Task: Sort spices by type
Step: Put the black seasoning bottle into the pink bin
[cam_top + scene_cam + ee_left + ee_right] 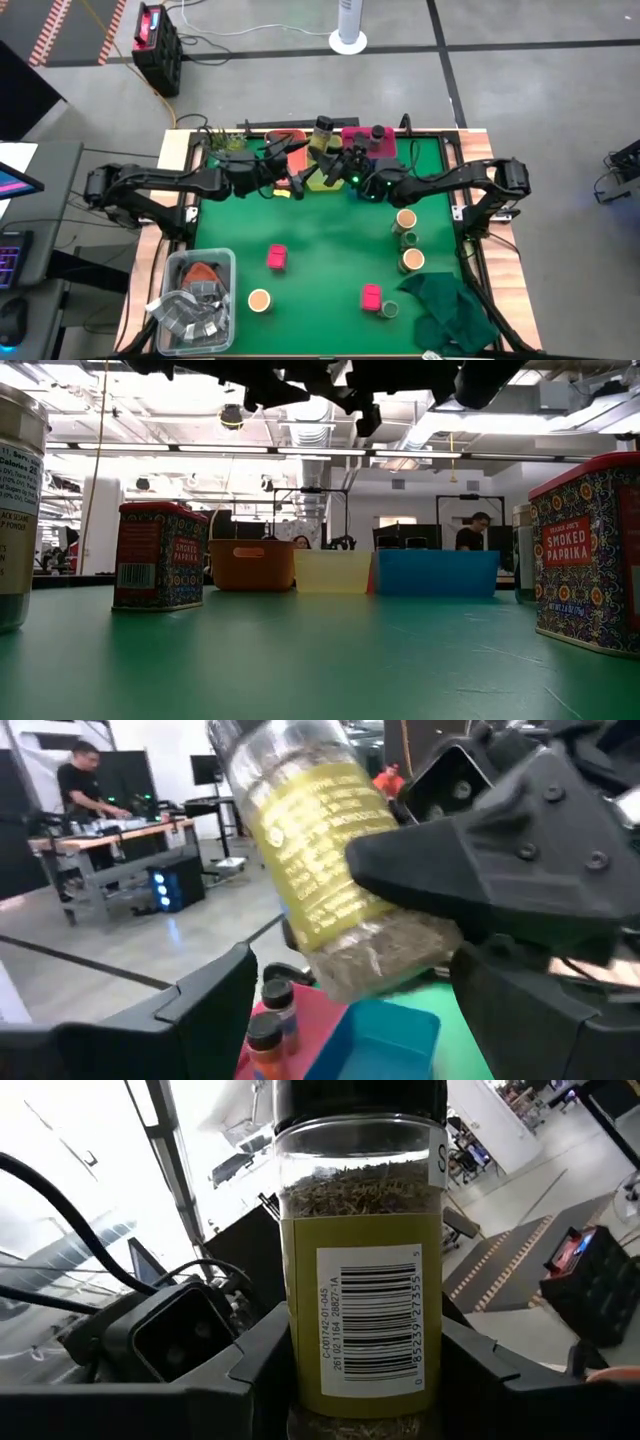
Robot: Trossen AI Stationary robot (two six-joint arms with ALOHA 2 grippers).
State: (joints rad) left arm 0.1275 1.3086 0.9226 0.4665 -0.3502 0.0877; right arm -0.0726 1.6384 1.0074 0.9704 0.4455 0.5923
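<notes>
A clear herb jar [360,1260] with a yellow-green label and a barcode is gripped between the two dark fingers [265,1355] of the right hand [352,168], which is closed on the jar's lower body; dried green flakes are seen through the glass above the label. In the left wrist view the same jar [335,870] is held tilted in front of the left hand [300,182], whose fingers [215,990] are spread wide with nothing between them.

Both hands are raised over the far middle of the green counter [320,250], just above a row of bins: an orange bin [252,564], a yellow bin [332,571], a pink bin [358,138] and a blue bin [437,572]. Two small dark-capped bottles [272,1020] are seen standing in the pink bin beside the blue one.

Out on the counter, two pink tins [277,257] [371,296] are set well apart, marked as smoked paprika in the low view. Three tan-topped jars [259,300] [405,219] [412,261] and a green-capped jar [390,310] are also left there, the last beside a dark green cloth [450,310]. A clear tub [195,295] is placed at the near left corner.

People are seen at desks in the room behind.
</notes>
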